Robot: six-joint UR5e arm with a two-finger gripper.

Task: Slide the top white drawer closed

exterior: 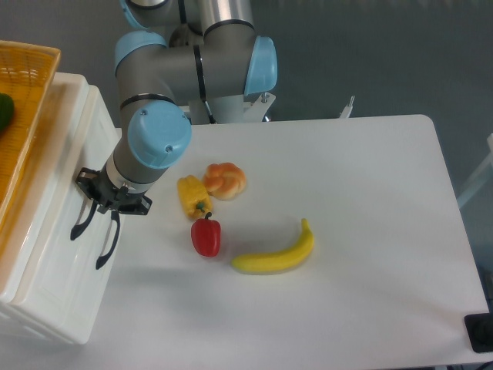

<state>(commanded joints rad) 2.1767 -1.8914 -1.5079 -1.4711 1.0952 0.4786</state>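
White top drawer (58,254) front directly under tool (91,235).

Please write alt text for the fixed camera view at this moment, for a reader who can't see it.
A UR5e arm's end effector presses against the front of the top white drawer, which sits nearly flush with its cabinet at the table's left edge. On the white table lie a yellow pepper, a red pepper, a banana and a bread roll.

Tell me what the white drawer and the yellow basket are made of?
The drawer looks like glossy white plastic: smooth, with soft shine on its molded front. The basket looks like woven wicker or straw, judging by its criss-cross weave, though it could be plastic made to look so.
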